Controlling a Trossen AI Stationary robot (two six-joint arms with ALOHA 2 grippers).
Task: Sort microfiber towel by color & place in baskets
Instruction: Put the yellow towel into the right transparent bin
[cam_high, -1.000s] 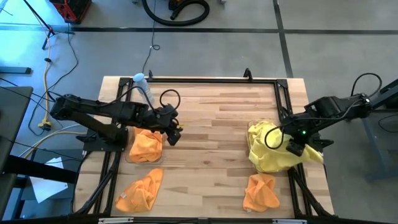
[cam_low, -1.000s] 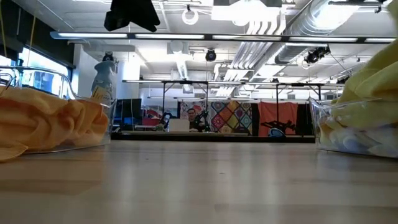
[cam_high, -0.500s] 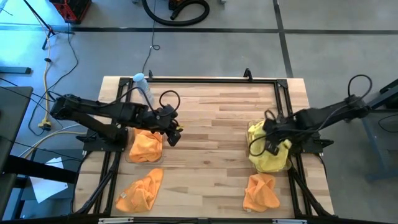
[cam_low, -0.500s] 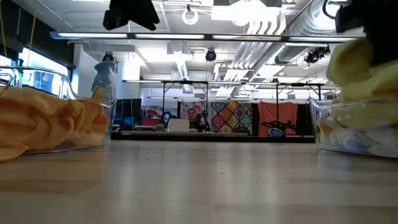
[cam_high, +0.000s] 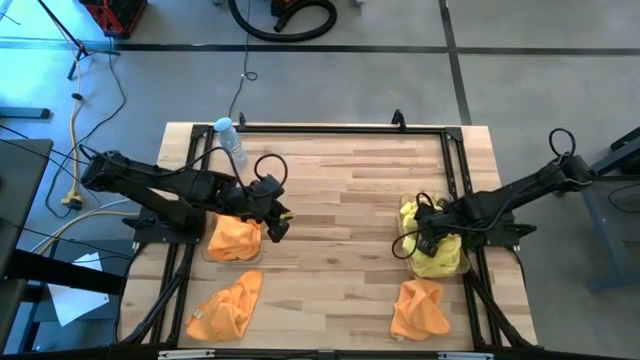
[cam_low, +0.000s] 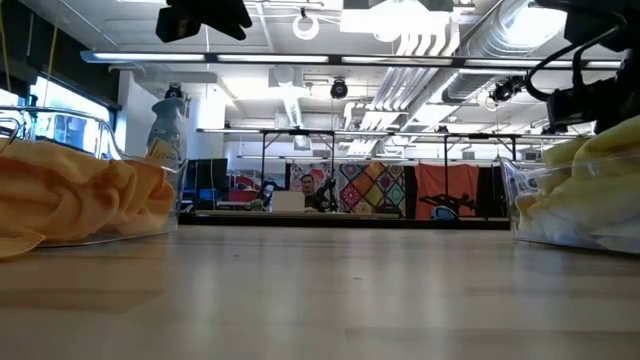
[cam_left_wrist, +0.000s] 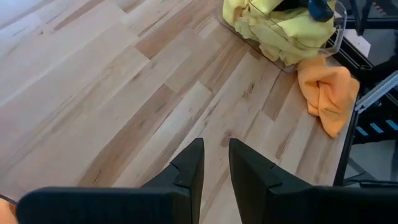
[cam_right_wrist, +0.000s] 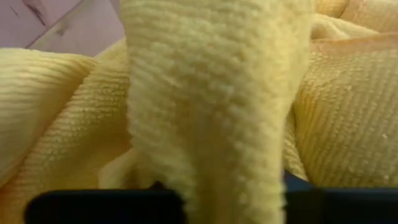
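Note:
My right gripper (cam_high: 425, 240) is down in the right clear basket (cam_high: 404, 262) among bright yellow towels (cam_high: 440, 255), opening, with a fold of one still between its fingers. My left gripper (cam_high: 275, 222) hovers over the table at the right edge of the left basket (cam_high: 206, 255), fingers (cam_left_wrist: 193, 168) a narrow gap apart and holding nothing. An orange towel (cam_high: 235, 237) lies bunched in that left basket. Two more orange towels lie crumpled on the table near its near edge: one on the left (cam_high: 225, 308), one on the right (cam_high: 420, 308). My right gripper has a fold of the yellow towel (cam_right_wrist: 211, 112), which rises right in front of the wrist camera and hides the fingers. It comes from above, slanting from the table's right. The towel lies bunched in the right basket on the other yellow cloth.
A clear water bottle (cam_high: 232, 140) stands near the far edge, behind the left basket. Bare wood (cam_high: 340, 220) stretches between the two baskets. A dark frame rail (cam_high: 330, 127) runs along the far edge and down both sides.
My right gripper has moved toward the table's left and down into the right basket, taking the yellow towel along. The towel, which hung spread over the basket's right side, is now bunched inside the basket.

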